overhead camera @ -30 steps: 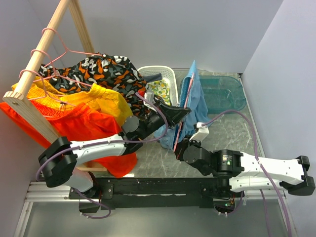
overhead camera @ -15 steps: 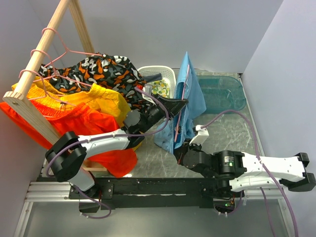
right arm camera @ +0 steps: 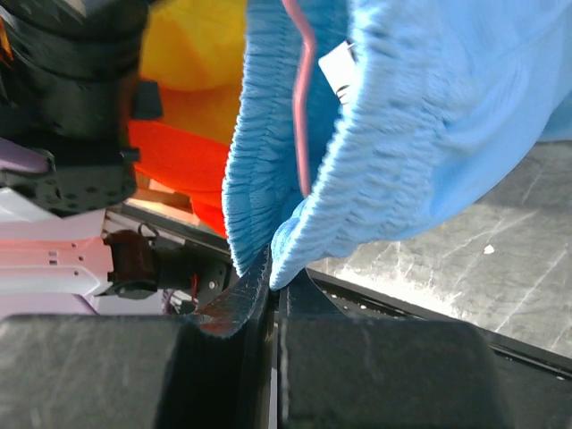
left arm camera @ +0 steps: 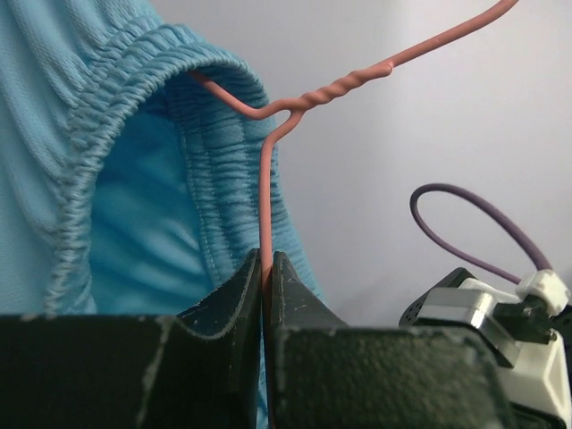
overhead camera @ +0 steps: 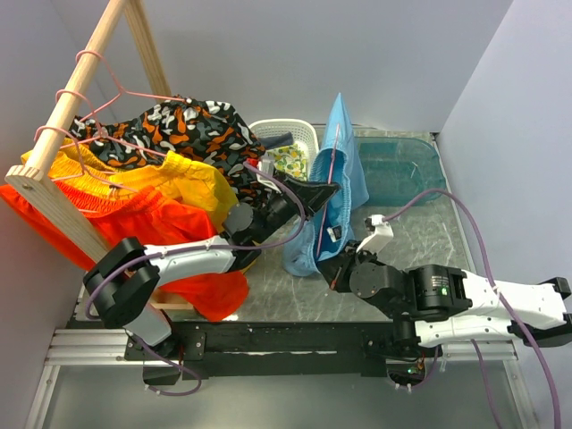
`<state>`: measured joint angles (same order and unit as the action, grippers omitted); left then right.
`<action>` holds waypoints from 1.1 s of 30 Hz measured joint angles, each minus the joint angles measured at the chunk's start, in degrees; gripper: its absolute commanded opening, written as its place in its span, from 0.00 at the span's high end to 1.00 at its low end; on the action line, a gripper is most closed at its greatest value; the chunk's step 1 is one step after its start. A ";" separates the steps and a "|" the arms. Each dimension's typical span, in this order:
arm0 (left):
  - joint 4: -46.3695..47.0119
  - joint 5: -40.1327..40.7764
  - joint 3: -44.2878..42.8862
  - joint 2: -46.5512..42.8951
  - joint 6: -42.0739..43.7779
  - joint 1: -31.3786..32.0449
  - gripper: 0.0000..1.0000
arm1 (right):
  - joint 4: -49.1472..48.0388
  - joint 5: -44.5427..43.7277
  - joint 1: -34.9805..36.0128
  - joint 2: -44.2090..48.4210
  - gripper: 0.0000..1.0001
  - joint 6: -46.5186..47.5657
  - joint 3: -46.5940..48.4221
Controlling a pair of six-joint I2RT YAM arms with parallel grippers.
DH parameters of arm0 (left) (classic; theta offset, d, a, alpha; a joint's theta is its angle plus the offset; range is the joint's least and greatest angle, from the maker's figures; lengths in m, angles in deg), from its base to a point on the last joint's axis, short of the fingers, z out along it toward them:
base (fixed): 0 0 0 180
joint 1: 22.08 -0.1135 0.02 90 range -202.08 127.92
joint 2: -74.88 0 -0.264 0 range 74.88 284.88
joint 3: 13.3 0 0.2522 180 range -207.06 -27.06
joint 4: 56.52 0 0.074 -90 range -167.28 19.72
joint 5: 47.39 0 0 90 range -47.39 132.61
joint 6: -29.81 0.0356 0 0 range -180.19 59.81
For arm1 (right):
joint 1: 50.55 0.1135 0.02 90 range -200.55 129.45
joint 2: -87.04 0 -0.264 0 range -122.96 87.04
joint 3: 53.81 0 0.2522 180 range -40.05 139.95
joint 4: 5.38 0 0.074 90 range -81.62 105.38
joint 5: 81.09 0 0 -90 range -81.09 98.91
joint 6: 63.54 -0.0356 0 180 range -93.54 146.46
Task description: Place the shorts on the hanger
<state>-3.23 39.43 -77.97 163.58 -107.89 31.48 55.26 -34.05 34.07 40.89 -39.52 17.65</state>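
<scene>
The light blue shorts (overhead camera: 342,170) hang over the pink wire hanger (overhead camera: 327,188), held up above the table's middle. My left gripper (overhead camera: 327,190) is shut on the hanger's wire (left arm camera: 265,206) just below its twisted neck; the shorts' elastic waistband (left arm camera: 107,134) drapes around it. My right gripper (overhead camera: 332,261) is shut on the lower edge of the shorts' waistband (right arm camera: 357,161), beneath the hanger. The hanger wire (right arm camera: 302,107) shows inside the waistband in the right wrist view.
A wooden rack (overhead camera: 67,107) at left carries patterned (overhead camera: 188,130), yellow (overhead camera: 143,183) and orange (overhead camera: 170,237) shorts on pink hangers. A white basket (overhead camera: 290,147) and a teal tray (overhead camera: 398,165) stand behind the held shorts.
The lower edge of the shorts' waistband has been lifted a little. My right gripper has moved right and up a little, still pinching the waistband's lower edge.
</scene>
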 measured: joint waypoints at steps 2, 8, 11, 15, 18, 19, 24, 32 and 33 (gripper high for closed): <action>0.00 -0.20 0.42 0.04 -0.04 0.31 0.99 | 1.38 -0.66 -0.26 -0.68 1.00 -0.11 1.33; -6.12 -3.06 0.61 -0.92 -1.36 0.85 0.99 | 3.72 -0.09 -7.98 2.10 0.99 2.99 2.80; -12.41 -4.17 0.44 -2.75 -2.89 1.09 0.99 | 1.88 3.37 -15.76 4.39 0.95 7.39 2.75; -23.43 -5.46 -1.05 -5.84 -4.46 1.11 0.99 | -1.31 8.46 -21.81 5.31 0.81 11.96 2.54; -32.61 -6.71 -3.91 -7.52 -5.20 0.85 0.99 | -4.44 12.20 -22.77 3.91 0.60 14.88 0.70; -35.54 -7.54 -5.27 -7.72 -5.57 0.59 0.99 | -5.07 13.09 -22.80 3.45 0.48 15.52 0.13; -46.49 -15.82 -9.25 -7.76 -9.42 -4.20 0.99 | -6.32 17.51 -22.91 1.92 0.33 19.91 -1.16; -57.35 -21.55 -9.25 -7.91 -10.34 -8.31 0.99 | -3.89 12.70 -26.88 4.83 0.33 22.60 0.55; -58.23 -21.86 -9.27 -8.09 -10.23 -8.31 0.99 | -3.89 12.90 -29.66 4.94 0.33 23.26 0.76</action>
<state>-61.46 17.57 -87.24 155.50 -118.12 23.17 51.36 -21.15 4.41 45.83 -16.26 18.41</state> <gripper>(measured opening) 0.093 0.679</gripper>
